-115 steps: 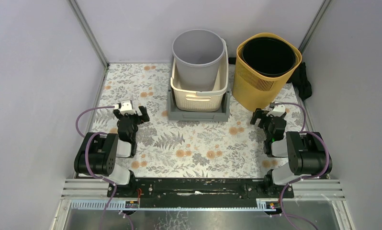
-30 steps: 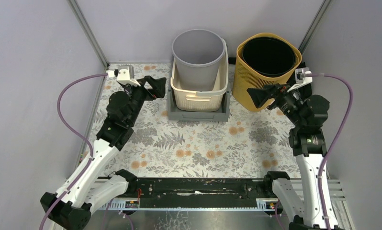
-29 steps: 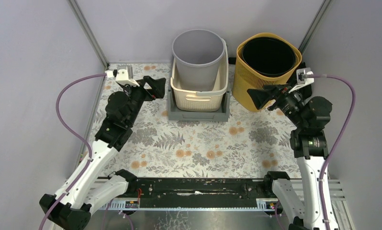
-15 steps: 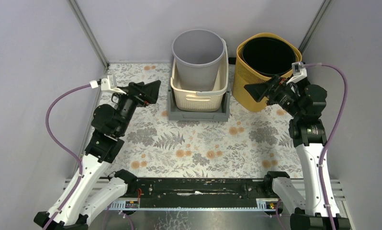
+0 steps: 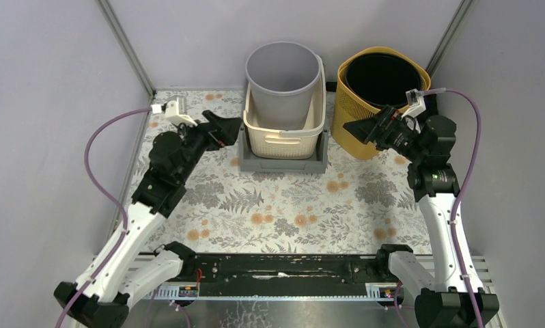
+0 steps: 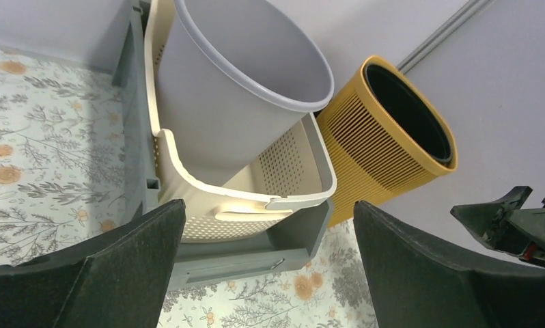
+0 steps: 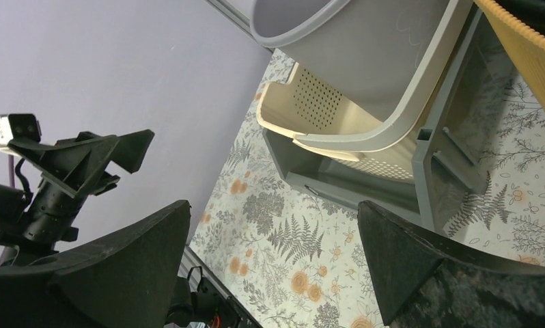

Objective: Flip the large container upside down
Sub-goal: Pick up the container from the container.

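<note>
A yellow slatted basket (image 5: 347,109) with a black liner stands upright at the back right and is the widest container here. To its left a grey bin (image 5: 283,75) leans inside a cream perforated basket (image 5: 283,140), which sits in a grey tray (image 5: 280,164). My left gripper (image 5: 227,128) is open and hovers just left of the tray's left side, touching nothing. My right gripper (image 5: 355,128) is open in front of the yellow basket's left wall, holding nothing. The left wrist view shows the bin (image 6: 235,89), tray (image 6: 256,256) and yellow basket (image 6: 379,157) beyond the open left gripper (image 6: 268,205).
Purple walls close in the left, back and right sides. The flowered mat (image 5: 283,212) covers the table in front of the containers. In the right wrist view the open right gripper (image 7: 273,203) frames the mat, with the tray (image 7: 352,188) and cream basket (image 7: 324,116) above.
The left gripper drew back left, then came forward again to the tray's left side. The right gripper rose and shifted left across the yellow basket. Both stayed open.
</note>
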Available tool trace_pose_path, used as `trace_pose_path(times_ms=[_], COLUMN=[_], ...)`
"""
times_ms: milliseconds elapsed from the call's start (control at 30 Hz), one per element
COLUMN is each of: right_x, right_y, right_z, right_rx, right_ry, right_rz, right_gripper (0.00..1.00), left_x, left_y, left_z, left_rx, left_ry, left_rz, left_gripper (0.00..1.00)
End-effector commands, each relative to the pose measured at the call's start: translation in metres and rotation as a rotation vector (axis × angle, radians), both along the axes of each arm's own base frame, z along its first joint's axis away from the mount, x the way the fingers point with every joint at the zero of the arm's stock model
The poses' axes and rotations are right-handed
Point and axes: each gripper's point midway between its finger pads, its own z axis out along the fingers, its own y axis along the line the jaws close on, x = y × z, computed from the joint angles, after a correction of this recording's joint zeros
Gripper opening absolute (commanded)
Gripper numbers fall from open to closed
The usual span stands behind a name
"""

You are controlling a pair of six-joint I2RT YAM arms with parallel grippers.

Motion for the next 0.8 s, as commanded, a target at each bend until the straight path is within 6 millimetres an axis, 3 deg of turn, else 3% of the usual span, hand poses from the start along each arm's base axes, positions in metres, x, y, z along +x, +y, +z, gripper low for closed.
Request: trace_pose_path(times_ms=[0, 133, 333, 533, 767], right_x=[-0.001, 0.000, -0.001, -0.001, 0.001], right_y=[0.007, 0.009, 0.010, 0.011, 0.012], right_z=[0.009, 0.003, -0.011, -0.021, -0.033], right_rx=[0.017, 0.019, 0.020, 0.025, 0.037], right_ry=[-0.033, -0.015, 0.010, 0.029, 0.060], right_rz=[0.054, 0.065, 0.083, 0.090, 0.098], right_gripper=[0.99, 0.99, 0.99, 0.99, 0.99], left_x=[0.013, 0.023, 0.035, 0.043, 0.045], left_y=[-0.026, -0.039, -0.034, -0.021, -0.027], left_z=[-0.012, -0.038, -0.067, -0.082, -0.105], left_rx=[0.055, 0.073, 0.083, 0.091, 0.182], left_ry=[0.069, 0.157, 0.236, 0.250, 0.367], left_rz=[-0.107, -0.141, -0.079, 0.010, -0.027], left_gripper=[1.00, 1.00, 1.00, 1.00, 1.00])
